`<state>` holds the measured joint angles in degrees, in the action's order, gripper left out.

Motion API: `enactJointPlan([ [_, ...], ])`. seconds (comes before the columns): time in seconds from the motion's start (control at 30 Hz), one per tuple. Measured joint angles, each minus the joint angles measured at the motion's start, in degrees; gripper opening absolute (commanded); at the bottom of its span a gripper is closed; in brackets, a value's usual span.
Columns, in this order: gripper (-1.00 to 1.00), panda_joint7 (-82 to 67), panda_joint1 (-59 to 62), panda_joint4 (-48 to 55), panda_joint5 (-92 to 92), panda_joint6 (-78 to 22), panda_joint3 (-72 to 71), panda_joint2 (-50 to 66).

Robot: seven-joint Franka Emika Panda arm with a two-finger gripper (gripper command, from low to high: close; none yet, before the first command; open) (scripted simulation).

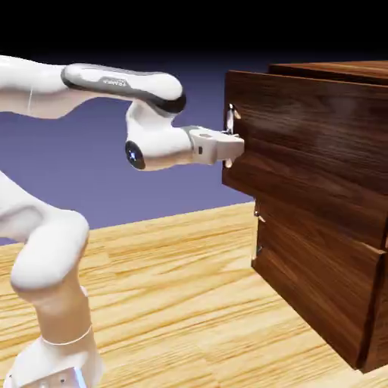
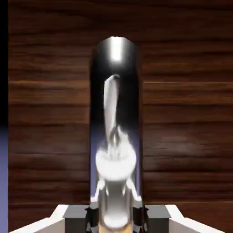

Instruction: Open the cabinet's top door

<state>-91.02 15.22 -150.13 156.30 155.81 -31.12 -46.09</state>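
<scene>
Right now you have the gripper (image 2: 116, 219) closed on the handle (image 2: 115, 59), one fingertip on either side of it in the hand view. That hold makes sense: the handle runs upright, so tips set left and right of it pinch across its narrow width and give you something to pull on.

The top door (image 1: 311, 129) is the upper panel of the cabinet (image 1: 345, 70), at the exterior view's right, above the lower door (image 1: 311, 276). Its handle sits near the edge closest to the arm (image 1: 155, 91). You would want that edge, since it is probably the one farthest from the hinge, where a pull has most leverage. The panel stands out past the lower door at that edge; whether it has already begun to swing, you cannot tell for sure.

You seem to be at the pulling step. Draw back gently, then let the wrist turn with the door's arc, because a straight tug could twist the pads off the smooth, shiny metal. Your low grip may also let the tips slide along the handle.
</scene>
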Motion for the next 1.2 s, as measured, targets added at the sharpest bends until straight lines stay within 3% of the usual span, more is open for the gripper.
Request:
enactJointPlan([
  [0.57,-1.00,21.89,-20.72,-18.66,-42.42,-4.90,28.39,-21.28],
  [0.83,-1.00,33.20,-19.76,-23.66,-62.50,-10.74,37.81,-30.47],
  [1.2,-1.00,43.76,-12.76,-25.33,-89.72,-26.03,56.08,-38.05],
])
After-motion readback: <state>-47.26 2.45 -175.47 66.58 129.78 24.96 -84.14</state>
